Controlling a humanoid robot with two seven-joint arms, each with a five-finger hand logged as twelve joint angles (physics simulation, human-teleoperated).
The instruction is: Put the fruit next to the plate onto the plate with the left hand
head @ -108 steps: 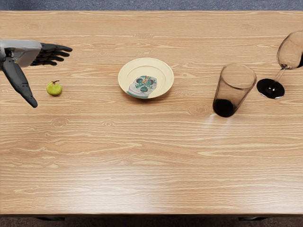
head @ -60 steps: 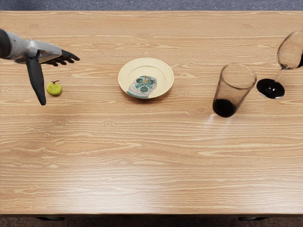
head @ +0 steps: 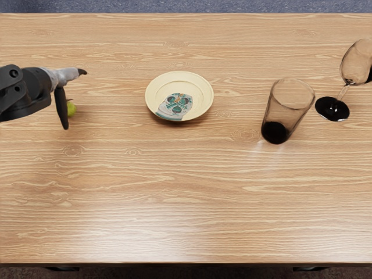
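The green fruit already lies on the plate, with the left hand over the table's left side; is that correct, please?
Not quite: the head view shows no fruit on the plate. The green fruit lies on the table left of the plate, partly hidden by the left hand, which is indeed over the table's left side.

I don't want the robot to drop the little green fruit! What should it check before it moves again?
1. Left hand above the green fruit: ok, it covers most of the fruit.
2. Firm hold on the fruit: cannot tell, the hand hides it.
3. Plate ready to take the fruit: ok, only its painted pattern shows inside.
4. Way from fruit to plate: ok, only bare table lies between them.
5. Tumbler and wine glass out of the way: ok, both stand to the right of the plate, on the far side from the fruit.
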